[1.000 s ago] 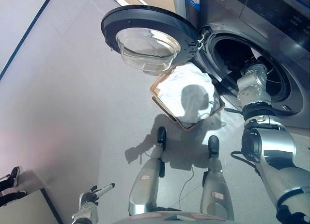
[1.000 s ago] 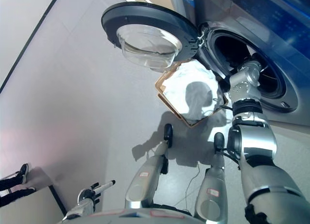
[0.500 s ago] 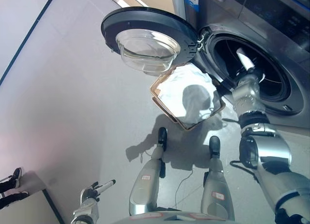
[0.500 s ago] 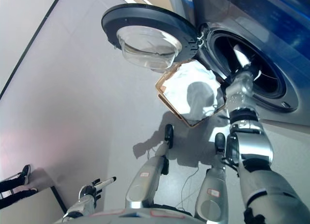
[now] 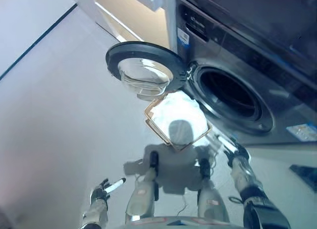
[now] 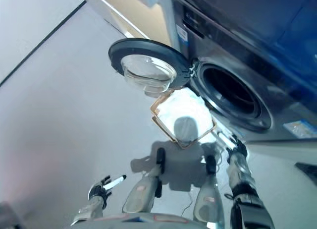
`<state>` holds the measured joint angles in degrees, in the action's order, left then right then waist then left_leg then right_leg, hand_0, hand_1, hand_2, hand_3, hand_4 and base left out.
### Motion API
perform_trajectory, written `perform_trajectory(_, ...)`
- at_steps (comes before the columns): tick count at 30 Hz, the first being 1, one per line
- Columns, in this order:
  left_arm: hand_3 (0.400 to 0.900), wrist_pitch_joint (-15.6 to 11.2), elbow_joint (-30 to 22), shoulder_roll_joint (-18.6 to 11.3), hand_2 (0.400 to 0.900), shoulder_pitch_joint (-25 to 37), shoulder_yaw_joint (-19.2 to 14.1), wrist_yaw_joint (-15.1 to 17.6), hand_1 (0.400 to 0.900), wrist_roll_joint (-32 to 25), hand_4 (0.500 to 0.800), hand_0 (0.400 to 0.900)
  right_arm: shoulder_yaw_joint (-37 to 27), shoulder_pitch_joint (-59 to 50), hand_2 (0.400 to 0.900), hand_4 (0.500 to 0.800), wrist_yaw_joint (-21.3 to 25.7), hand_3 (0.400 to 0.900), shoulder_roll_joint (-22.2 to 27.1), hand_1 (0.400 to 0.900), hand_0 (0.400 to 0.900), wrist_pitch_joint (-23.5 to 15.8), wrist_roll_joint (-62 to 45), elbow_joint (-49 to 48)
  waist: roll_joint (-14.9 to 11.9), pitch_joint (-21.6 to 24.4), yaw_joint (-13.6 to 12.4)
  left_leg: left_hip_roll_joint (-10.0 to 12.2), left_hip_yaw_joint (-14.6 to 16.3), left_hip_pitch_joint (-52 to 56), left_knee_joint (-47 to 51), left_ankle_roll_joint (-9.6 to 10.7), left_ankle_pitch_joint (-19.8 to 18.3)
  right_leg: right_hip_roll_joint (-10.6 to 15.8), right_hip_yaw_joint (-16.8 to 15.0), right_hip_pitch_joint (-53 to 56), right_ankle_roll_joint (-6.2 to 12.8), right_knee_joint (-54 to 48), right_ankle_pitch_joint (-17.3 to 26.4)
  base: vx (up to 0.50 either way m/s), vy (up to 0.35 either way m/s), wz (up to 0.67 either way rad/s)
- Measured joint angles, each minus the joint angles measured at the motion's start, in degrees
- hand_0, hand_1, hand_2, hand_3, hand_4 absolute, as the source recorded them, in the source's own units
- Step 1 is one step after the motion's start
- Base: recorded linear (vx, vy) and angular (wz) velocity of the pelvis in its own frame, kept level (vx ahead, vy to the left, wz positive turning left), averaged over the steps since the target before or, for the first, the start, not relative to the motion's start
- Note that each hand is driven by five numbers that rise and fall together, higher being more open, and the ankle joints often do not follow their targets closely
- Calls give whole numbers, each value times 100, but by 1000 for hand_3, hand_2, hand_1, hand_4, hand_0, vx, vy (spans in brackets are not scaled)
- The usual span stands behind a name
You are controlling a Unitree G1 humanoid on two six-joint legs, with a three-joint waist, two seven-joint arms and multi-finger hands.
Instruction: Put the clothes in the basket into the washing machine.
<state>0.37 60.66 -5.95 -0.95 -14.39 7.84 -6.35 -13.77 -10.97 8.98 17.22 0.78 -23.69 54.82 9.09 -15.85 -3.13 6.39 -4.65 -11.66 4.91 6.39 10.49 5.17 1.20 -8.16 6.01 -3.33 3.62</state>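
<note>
A brown-rimmed basket (image 5: pixel 157 131) stands on the floor in front of the washing machine (image 5: pixel 257 55), with white clothes (image 5: pixel 172 111) lying in it. The machine's round glass door (image 5: pixel 146 70) is swung wide open over the basket's far left corner. The drum opening (image 5: pixel 230 92) is dark, and I cannot make out anything inside. My right hand (image 5: pixel 232 147) is outside the drum, low beside the basket's right corner, fingers straight and holding nothing. My left hand (image 5: pixel 104 188) hangs open at the lower left, far from the basket.
A cream cabinet front (image 5: pixel 133 16) stands to the left of the machine at the top. A dark flat object (image 5: pixel 304 172) lies on the floor at the lower right. Grey floor stretches to the left of the basket.
The whole view has shifted, so the camera moved. My right hand, which was reaching into the drum, has come out and dropped to beside the basket. The left hand stays idle.
</note>
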Motion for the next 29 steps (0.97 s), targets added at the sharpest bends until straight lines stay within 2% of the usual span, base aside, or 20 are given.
perform_trajectory(2, 900, 71, 271, -78, 900, 4, 3, -50, 900, -4, 800, 900, 96, 210, 900, 800, -110, 900, 72, 900, 900, -10, 401, 376, -265, 230, 37, -21, 15, 68, 0, 4, -39, 15, -18, 113, -1, -156, 48, -46, -29, -17)
perform_trajectory(4, 900, 69, 309, -135, 900, 25, 9, -108, 900, 2, 800, 900, 134, 342, 900, 800, -207, 900, 65, 900, 900, 10, 761, 535, -423, 330, 41, -22, 35, 214, 1, 10, -68, 18, -34, 251, 2, -170, 47, -62, -17, -17)
perform_trajectory(6, 900, 63, 303, -201, 900, 39, 11, -146, 900, 26, 800, 900, 243, 451, 900, 800, -291, 900, 54, 900, 900, 0, 1106, 717, -534, 490, 34, -21, 58, 308, 2, 2, -103, 22, -54, 336, -9, -170, 35, -71, -15, -15)
perform_trajectory(8, 900, 65, 323, -310, 900, 49, 172, -157, 900, 97, 800, 900, 471, 495, 900, 800, -321, 900, 67, 900, 900, -15, 1421, 1101, -604, 638, 37, -17, 112, 428, 4, -21, -145, 23, -83, 429, -29, -170, 22, -64, -17, -19)
perform_trajectory(11, 900, 70, 395, -475, 900, 21, 397, -184, 900, 309, 800, 900, 971, 584, 900, 800, -342, 900, 86, 900, 900, -14, 1927, 1727, -639, 936, 23, -4, 155, 517, 20, 25, -197, 23, -138, 461, -64, -188, -10, -73, -25, -19)
perform_trajectory(18, 900, 88, 889, -611, 900, 36, 796, -203, 900, 645, 800, 900, 1243, 703, 900, 800, -380, 900, 92, 900, 900, 101, 2413, 3263, -652, 1269, 26, 54, 285, 815, 32, 47, -257, -12, -231, 672, -91, -197, -7, -11, -16, -8)
perform_trajectory(22, 900, 111, 1056, -612, 900, 11, 918, -222, 900, 721, 800, 900, 1251, 808, 900, 800, -377, 900, 158, 900, 900, 226, 2489, 3330, -722, 1340, 28, 55, 328, 951, 34, 53, -276, -14, -287, 772, -97, -197, -11, -15, -8, -14)
perform_trajectory(29, 900, 174, 1098, -621, 900, -13, 1017, -222, 900, 768, 800, 900, 1368, 635, 900, 800, -376, 900, 170, 900, 900, 198, 2496, 3161, -853, 1460, 24, 52, 325, 1009, 34, 49, -285, -24, -361, 797, -121, -197, 7, -14, -10, 0)
